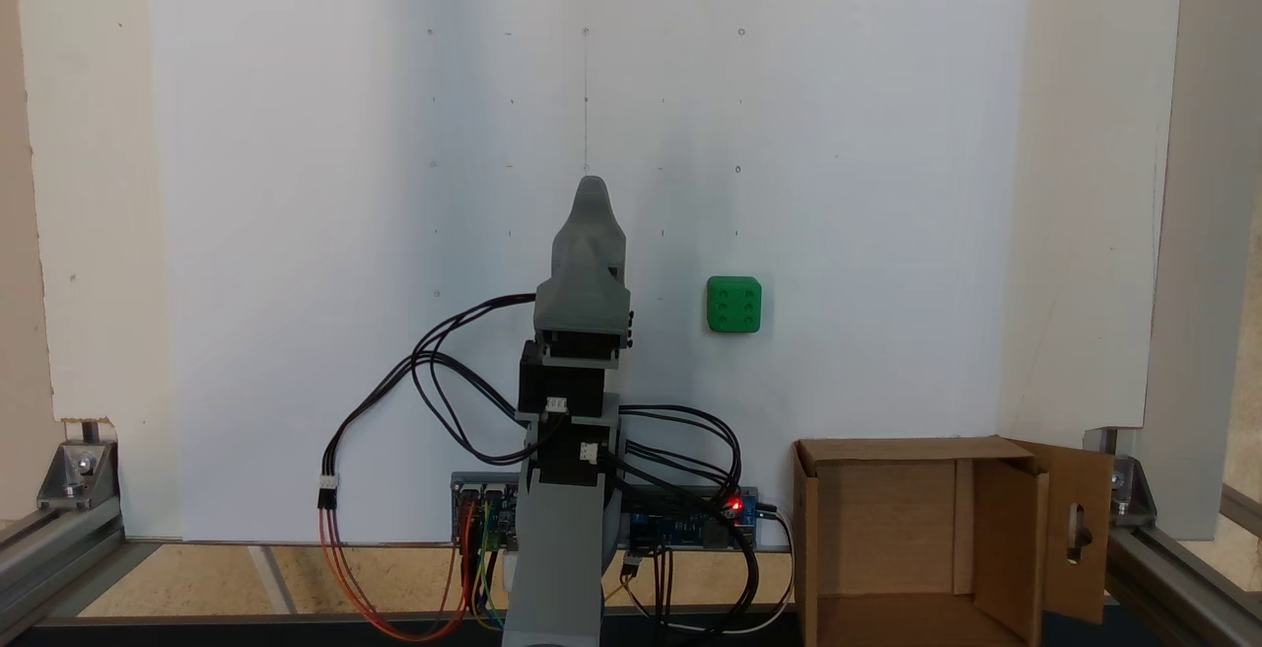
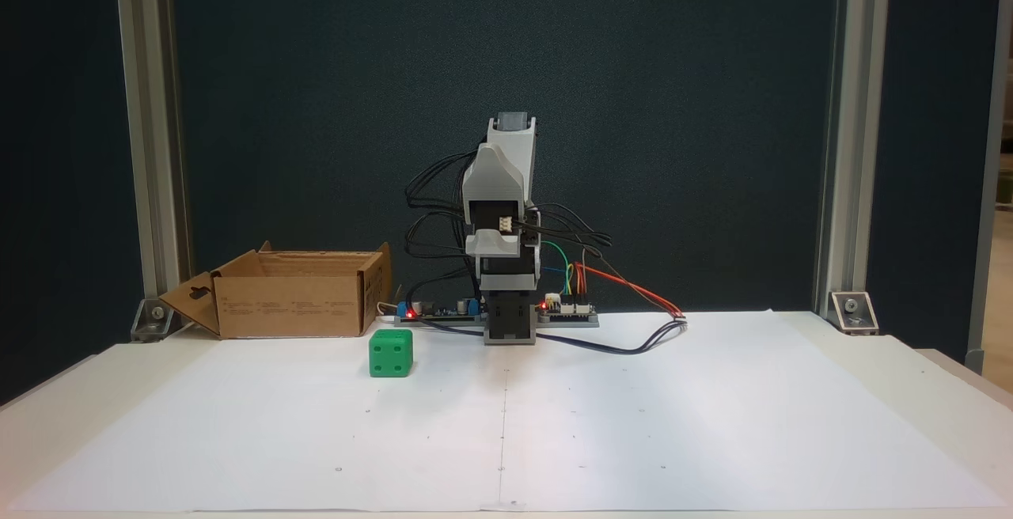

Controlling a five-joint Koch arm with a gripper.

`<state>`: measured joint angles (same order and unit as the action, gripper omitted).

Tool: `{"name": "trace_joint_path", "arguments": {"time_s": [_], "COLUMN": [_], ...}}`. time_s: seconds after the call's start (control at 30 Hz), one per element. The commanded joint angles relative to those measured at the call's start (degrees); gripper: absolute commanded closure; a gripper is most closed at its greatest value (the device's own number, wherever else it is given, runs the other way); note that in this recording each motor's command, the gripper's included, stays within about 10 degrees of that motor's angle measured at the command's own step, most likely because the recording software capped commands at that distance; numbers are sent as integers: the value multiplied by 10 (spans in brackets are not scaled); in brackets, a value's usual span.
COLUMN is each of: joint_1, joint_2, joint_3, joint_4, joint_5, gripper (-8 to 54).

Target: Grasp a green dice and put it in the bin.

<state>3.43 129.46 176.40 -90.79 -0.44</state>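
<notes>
Fixed view from above: one green dice (image 1: 734, 305), a matte cube with rounded corners, six sunken pips on top, right of frame centre on the white paper sheet (image 1: 296, 233)
Arm: one grey plastic arm (image 1: 582, 331) at centre, folded; pincer (image 1: 590, 191) tip points up-frame, wide or narrow cannot be told
Bin: one brown cardboard bin (image 1: 1006, 539), lower right, open, flap with slot cut-out
Fixed view from the front: green dice (image 2: 391, 353) left of centre on the table (image 2: 910, 361), four pips facing, just in front of the bin (image 2: 293, 301)
Wires: black, red, green bundles (image 2: 625, 289) beside the arm (image 2: 506, 266)
</notes>
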Motion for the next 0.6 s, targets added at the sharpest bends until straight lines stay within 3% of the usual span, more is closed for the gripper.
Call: {"name": "trace_joint_path", "arguments": {"time_s": [0.0,0.57], "joint_1": [-33,-33], "joint_2": [62,62], "joint_3": [28,27], "joint_4": [52,54], "joint_5": [-13,-13], "gripper": [25,32]}}
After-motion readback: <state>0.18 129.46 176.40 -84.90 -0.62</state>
